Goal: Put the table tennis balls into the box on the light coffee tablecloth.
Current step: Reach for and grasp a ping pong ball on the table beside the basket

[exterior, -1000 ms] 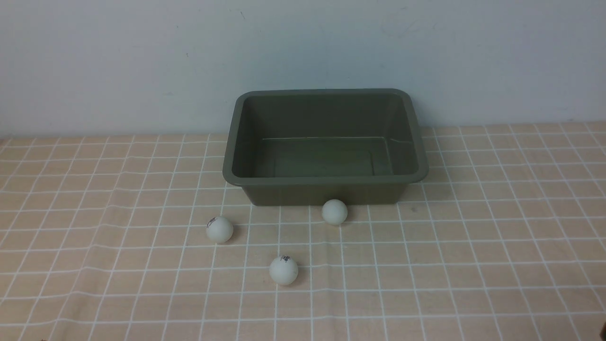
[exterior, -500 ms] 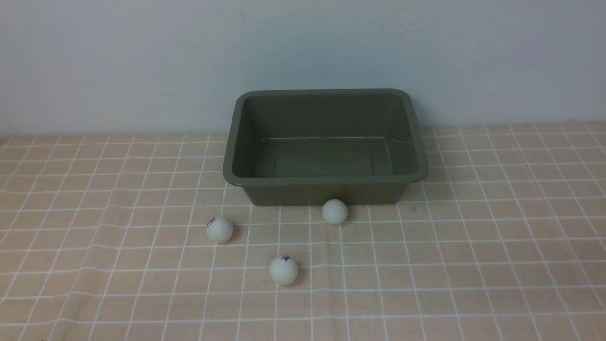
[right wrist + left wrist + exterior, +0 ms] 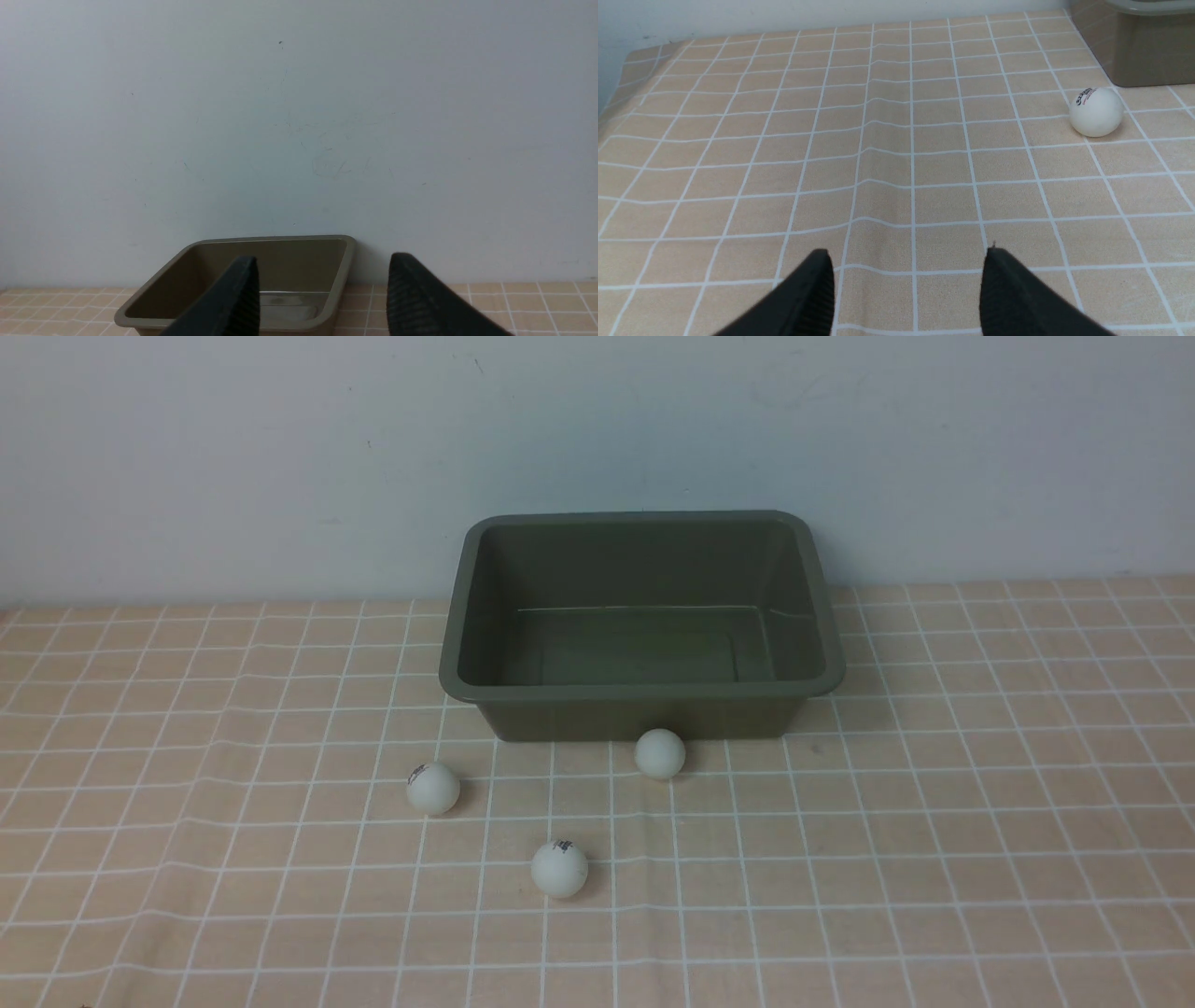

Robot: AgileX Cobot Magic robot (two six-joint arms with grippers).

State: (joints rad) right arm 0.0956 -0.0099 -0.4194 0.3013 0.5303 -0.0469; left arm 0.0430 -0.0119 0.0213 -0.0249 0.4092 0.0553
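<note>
The left gripper [image 3: 906,261] is partly open and holds nothing; it hangs low over the tablecloth [image 3: 934,849]. The right gripper [image 3: 323,266] is partly open and empty too, and it points at the box [image 3: 336,280]. Neither one shows in the front view.

All three balls lie on the cloth, and none is in the box yet. The nearest ball [image 3: 559,869] sits out in the open. The left ball [image 3: 433,789] is a bit farther back, and the left wrist view shows it [image 3: 1096,112] near a corner of the box [image 3: 1134,56]. The third ball [image 3: 660,753] sits just in front of the box wall [image 3: 644,717] - I cannot tell if it touches. The box is empty and stands close to the pale wall [image 3: 280,457].

I think the job is just starting, and the step now is to reach for a first ball. The left ball looks like a good pick for the left arm. Come down from above with one finger on each side of the ball; do not bump it, for it rolls away fast. Squeeze softly - it is light and smooth and could pop out. Lift it over the rim and let go low inside the box, so it does not bounce out.
</note>
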